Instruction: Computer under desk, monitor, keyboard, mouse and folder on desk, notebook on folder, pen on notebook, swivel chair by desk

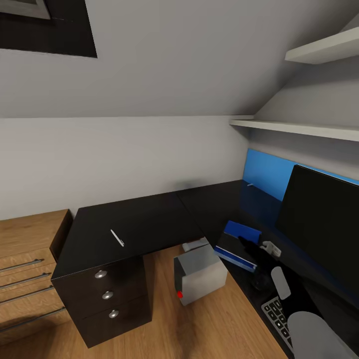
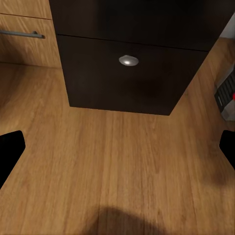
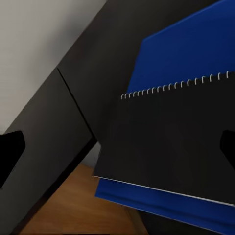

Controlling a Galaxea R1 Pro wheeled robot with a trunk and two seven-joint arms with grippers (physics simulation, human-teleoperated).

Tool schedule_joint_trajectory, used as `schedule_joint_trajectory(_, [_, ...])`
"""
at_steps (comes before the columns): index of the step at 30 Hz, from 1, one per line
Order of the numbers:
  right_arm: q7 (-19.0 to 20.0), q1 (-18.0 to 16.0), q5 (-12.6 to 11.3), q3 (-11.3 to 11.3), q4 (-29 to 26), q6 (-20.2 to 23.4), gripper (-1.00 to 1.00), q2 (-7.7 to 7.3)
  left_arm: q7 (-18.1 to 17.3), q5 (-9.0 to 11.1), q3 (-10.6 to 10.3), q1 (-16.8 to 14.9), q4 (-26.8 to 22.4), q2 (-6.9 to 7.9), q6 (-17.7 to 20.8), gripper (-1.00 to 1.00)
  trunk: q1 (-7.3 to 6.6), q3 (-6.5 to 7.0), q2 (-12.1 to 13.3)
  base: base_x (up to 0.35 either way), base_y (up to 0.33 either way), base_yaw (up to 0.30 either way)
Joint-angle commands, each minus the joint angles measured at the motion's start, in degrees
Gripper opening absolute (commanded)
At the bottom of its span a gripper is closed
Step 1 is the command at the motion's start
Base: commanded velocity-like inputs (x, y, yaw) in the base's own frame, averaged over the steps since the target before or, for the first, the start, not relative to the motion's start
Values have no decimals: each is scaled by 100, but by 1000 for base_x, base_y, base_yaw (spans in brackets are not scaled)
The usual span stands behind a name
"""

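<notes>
Bedroom corner, black L-shaped desk (image 1: 149, 219) under a sloped wall. Notebook (image 3: 171, 142) already lies on the blue folder (image 3: 196, 49) at the desk's front edge, beside the monitor (image 1: 319, 224). Pen (image 1: 117, 238) rests alone on the desk's left wing, well apart from the stack, so likely next. Computer (image 1: 199, 274) on the floor under the desk. Right gripper (image 3: 117, 147) hangs spread above the notebook, empty; left gripper (image 2: 117, 147) spread over the floor, empty.

The black desk (image 1: 149, 219) carries a pen (image 1: 117, 238), folder (image 1: 243, 232), monitor (image 1: 321, 224), keyboard (image 1: 276, 314).
</notes>
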Motion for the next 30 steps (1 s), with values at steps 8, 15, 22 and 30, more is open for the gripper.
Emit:
schedule_joint_trajectory(8, [597, 12, -50, -20, 7, 94, 100, 13, 16, -24, 16, 2, -10, -4, -2, 100, 0, -8, -3, 0, 0, 65])
schedule_joint_trajectory(15, [815, 28, -50, -25, 19, 84, 100, 23, 19, -24, 14, 2, -10, -4, -2, 100, 0, -21, -3, 0, 0, 218])
schedule_joint_trajectory(22, [862, 39, -45, -24, 23, 53, 100, 35, 23, -19, 11, 2, -10, -3, -2, 100, 0, -38, -3, 0, 0, 254])
schedule_joint_trajectory(30, [872, 46, -42, -20, 24, 23, 100, 55, 24, -16, 10, 2, -10, -1, 5, 100, 0, -58, -3, 0, 0, 262])
